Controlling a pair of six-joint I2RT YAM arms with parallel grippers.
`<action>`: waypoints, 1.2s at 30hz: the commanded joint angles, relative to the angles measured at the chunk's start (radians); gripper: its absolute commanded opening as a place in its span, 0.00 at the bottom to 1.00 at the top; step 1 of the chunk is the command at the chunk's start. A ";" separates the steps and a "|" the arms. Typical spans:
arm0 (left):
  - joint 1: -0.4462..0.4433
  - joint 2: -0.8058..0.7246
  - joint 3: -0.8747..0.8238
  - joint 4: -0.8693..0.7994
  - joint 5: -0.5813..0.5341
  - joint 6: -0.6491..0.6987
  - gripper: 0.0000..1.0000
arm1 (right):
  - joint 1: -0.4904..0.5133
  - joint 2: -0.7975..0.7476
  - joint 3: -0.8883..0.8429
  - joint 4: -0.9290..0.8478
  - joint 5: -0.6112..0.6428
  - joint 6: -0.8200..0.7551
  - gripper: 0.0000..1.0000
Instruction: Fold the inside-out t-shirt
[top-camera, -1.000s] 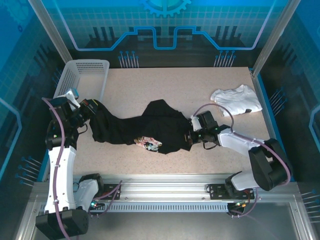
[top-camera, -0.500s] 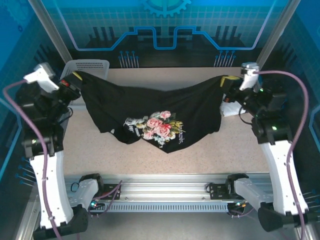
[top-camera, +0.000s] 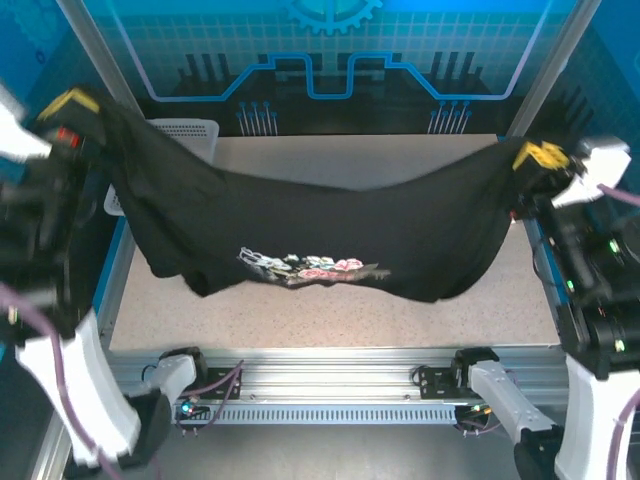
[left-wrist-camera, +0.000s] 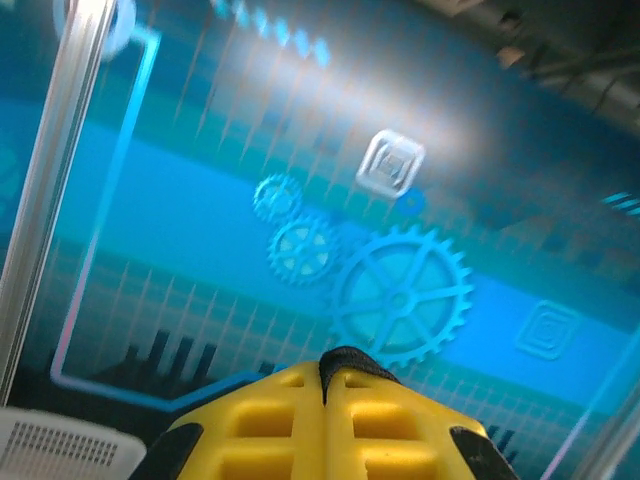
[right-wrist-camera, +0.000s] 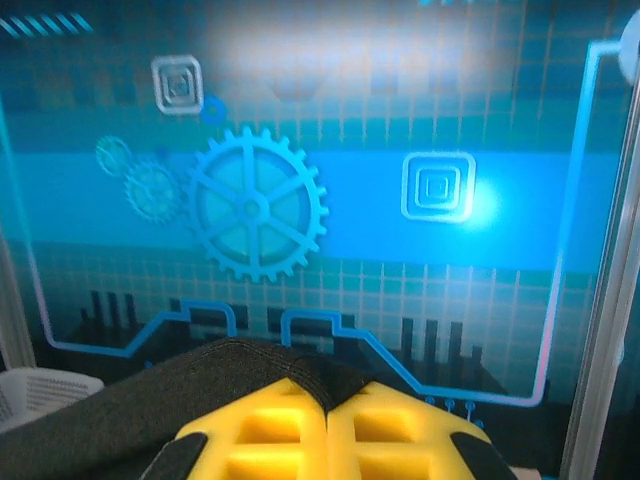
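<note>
t-shirt (top-camera: 330, 215): black all over, with a thin strip of floral print in pink and white low on the front.
left fingers (left-wrist-camera: 262, 420): bright yellow with a waffle-like grid of recesses; black cloth shows at their tips.
right fingers (right-wrist-camera: 265, 435): the same bright yellow grid, with dark grey-black cloth beside them.
table (top-camera: 330, 325): pale beige with fine speckles.
basket (top-camera: 188, 130): white lattice.
back wall (top-camera: 330, 45): deep blue with a light cyan grid, cyan gear drawings and dark bar shapes.
arms (top-camera: 70, 375): white shells with black joints.
cable (top-camera: 218, 382): purple.
rail (top-camera: 330, 412): silver-grey metal.
</note>
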 joint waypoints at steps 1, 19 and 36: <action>0.008 0.228 0.073 -0.058 -0.031 0.018 0.00 | -0.021 0.165 0.009 0.073 0.060 -0.023 0.00; 0.008 0.002 0.199 0.065 0.015 -0.028 0.00 | -0.036 0.058 0.162 -0.015 0.013 -0.040 0.00; 0.008 0.049 0.287 0.134 0.049 -0.003 0.00 | -0.036 0.003 0.298 -0.082 0.058 -0.126 0.00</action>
